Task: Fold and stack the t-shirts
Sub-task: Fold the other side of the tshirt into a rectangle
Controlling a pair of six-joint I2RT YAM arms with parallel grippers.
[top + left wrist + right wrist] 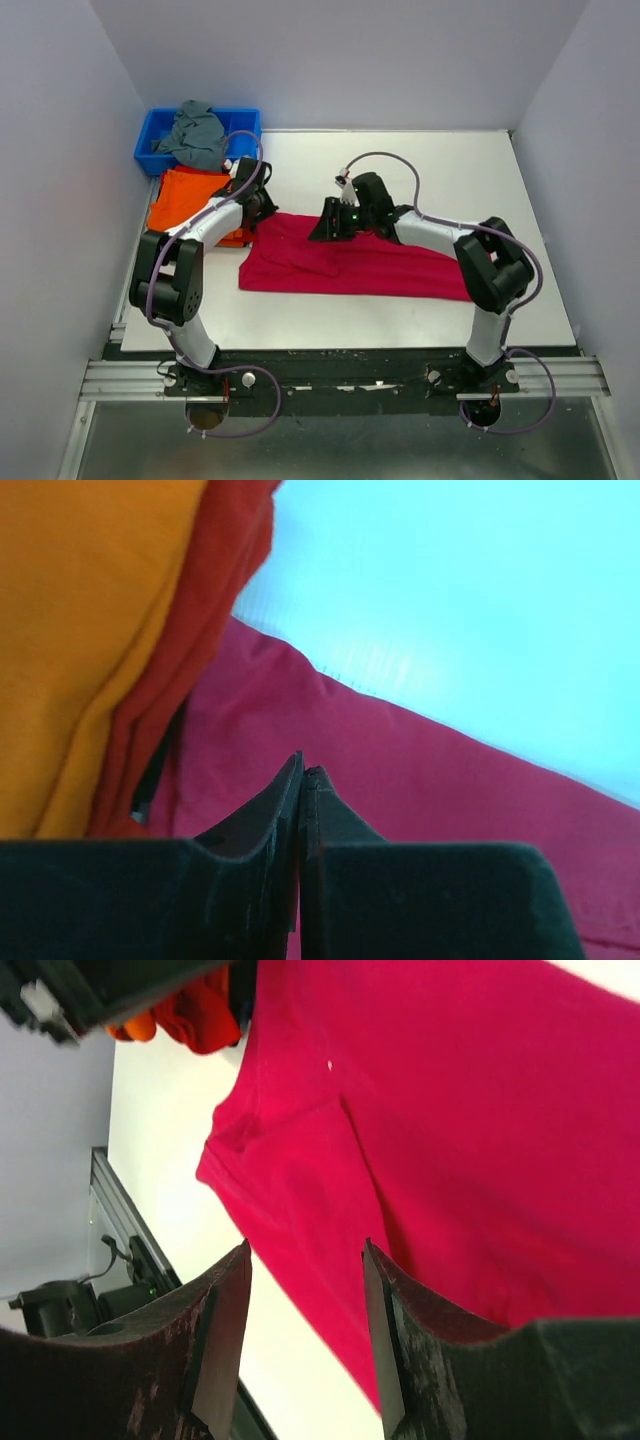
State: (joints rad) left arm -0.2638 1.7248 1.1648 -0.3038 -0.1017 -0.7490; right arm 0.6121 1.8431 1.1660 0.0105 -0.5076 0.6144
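Observation:
A crimson t-shirt (pixel 350 265) lies folded in half lengthwise across the middle of the white table; it also shows in the left wrist view (pixel 420 790) and the right wrist view (pixel 450 1110). A folded orange shirt stack (pixel 185 200) lies at the left, showing in the left wrist view (pixel 80 630) too. My left gripper (pixel 257 207) is at the crimson shirt's far left corner, beside the orange stack. Its jaws (pixel 303 772) are shut, with no cloth visible between them. My right gripper (pixel 328 222) hovers over the shirt's far edge, open and empty (pixel 305 1260).
A blue bin (pixel 160 128) holding a grey shirt (pixel 198 132) stands at the back left corner. Grey walls enclose the table on three sides. The metal rail (pixel 340 375) with the arm bases runs along the near edge.

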